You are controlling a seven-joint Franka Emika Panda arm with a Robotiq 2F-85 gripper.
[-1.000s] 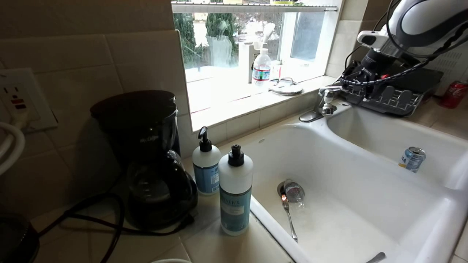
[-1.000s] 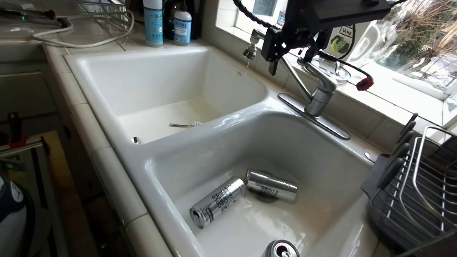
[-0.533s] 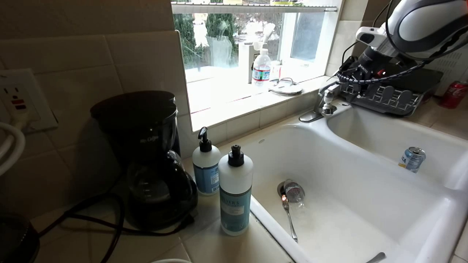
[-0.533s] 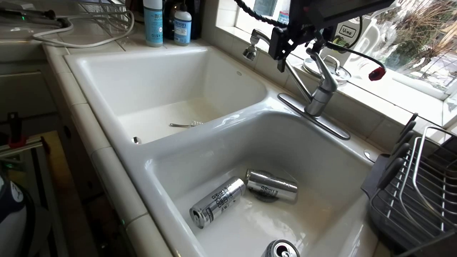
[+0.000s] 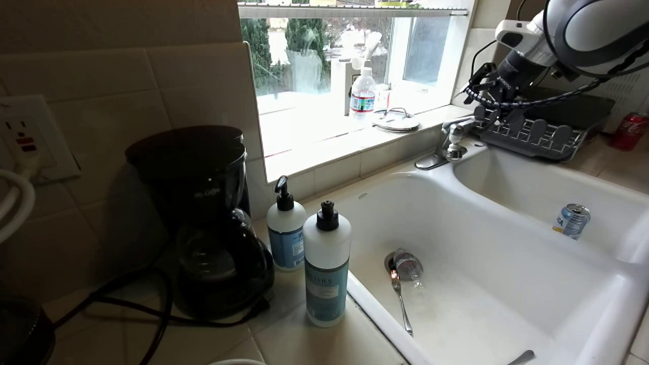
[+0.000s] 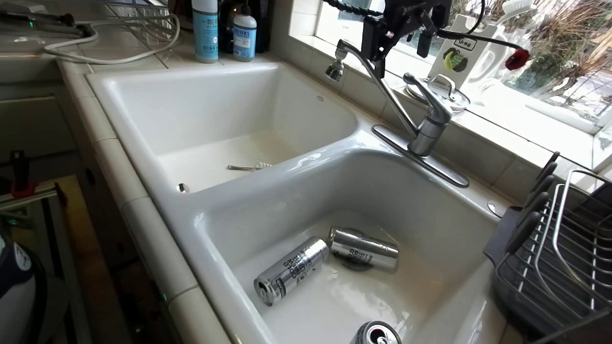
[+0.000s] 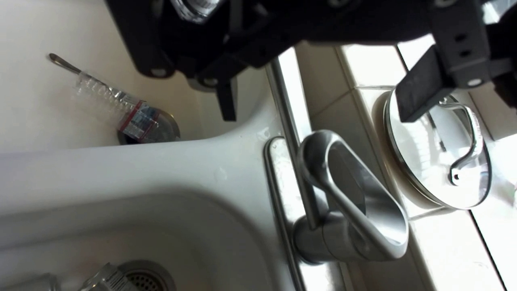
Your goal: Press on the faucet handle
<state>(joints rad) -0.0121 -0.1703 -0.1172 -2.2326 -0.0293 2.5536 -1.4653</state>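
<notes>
The claw (image 7: 317, 115), its 2 fingers spread wide, hangs higher than the faucet handle (image 6: 428, 95) and apart from it. The handle tops the faucet (image 6: 425, 137) on the sink (image 6: 267, 177), near a glass lid (image 7: 424, 161); 2 silver cans (image 6: 291, 271) lie in the basin (image 6: 382, 191) beside the dish rack (image 6: 564, 267)

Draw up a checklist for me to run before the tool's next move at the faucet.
1. Tool empty: ok; jaws open, nothing held.
2. Tool off faucet handle: ok; a gap shows in an exterior view.
3. Faucet handle fully pressed down: cannot tell.
4. Aerator not running: ok; no stream visible.
5. Tool clear of faucet spout: cannot tell; they overlap in an exterior view.
6. Sink drains clear: not ok; a plastic bottle partly covers one drain.
</notes>
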